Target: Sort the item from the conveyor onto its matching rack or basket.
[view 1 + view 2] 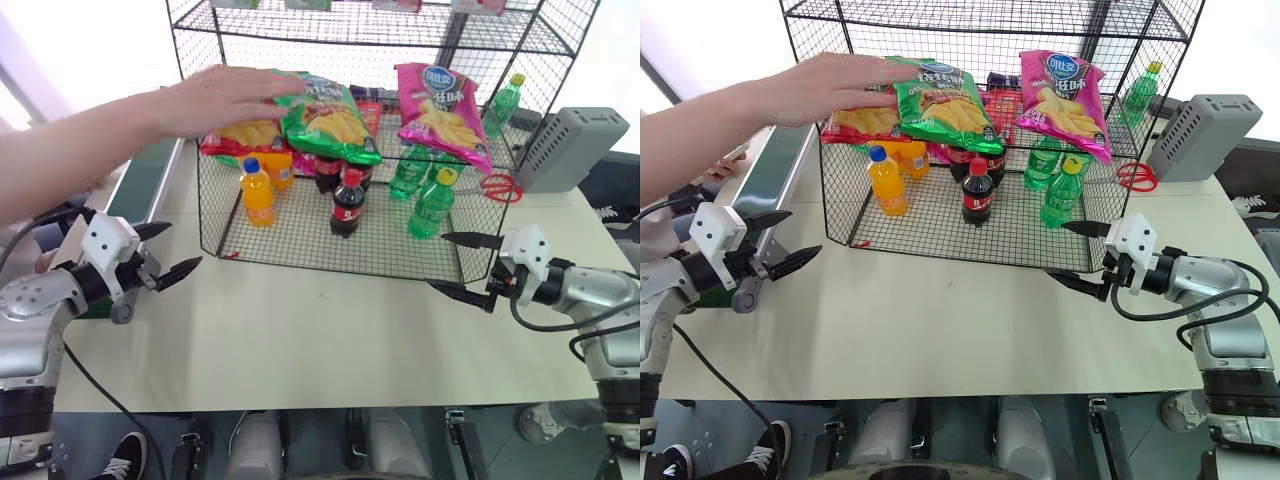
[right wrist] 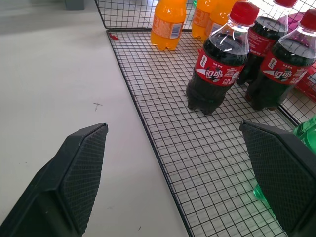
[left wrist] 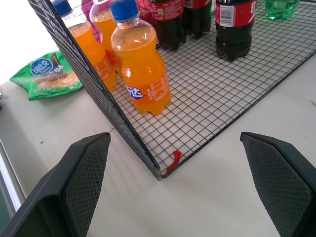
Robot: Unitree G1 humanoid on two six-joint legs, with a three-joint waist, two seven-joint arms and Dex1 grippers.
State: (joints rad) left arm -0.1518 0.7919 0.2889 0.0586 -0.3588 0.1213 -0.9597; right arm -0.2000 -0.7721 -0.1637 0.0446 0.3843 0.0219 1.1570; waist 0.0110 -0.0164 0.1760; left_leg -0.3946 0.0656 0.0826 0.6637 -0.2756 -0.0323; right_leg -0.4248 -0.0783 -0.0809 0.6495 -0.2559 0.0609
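Magenta-pink chip bag leaning on the middle tier of the black wire rack, right of the green chip bag, above the green bottles; round blue logo near its top, lettering too small to read, lower corner hanging past the shelf edge. Red chip bag mostly hidden beneath the green one and under a person's hand reaching in from the left. Cola bottles on the bottom grid, red labels with white script, not legible; orange soda bottles with blue caps and a blue label patch of white characters. Second green bag lying on the table outside the rack, seen beside the mesh, blue round logo, cut by the wires. Conveyor only partly showing, behind the left arm. Upper rack tiers cropped at the top edge. Left gripper and right gripper hovering over bare table, jaws wide apart, holding nothing.
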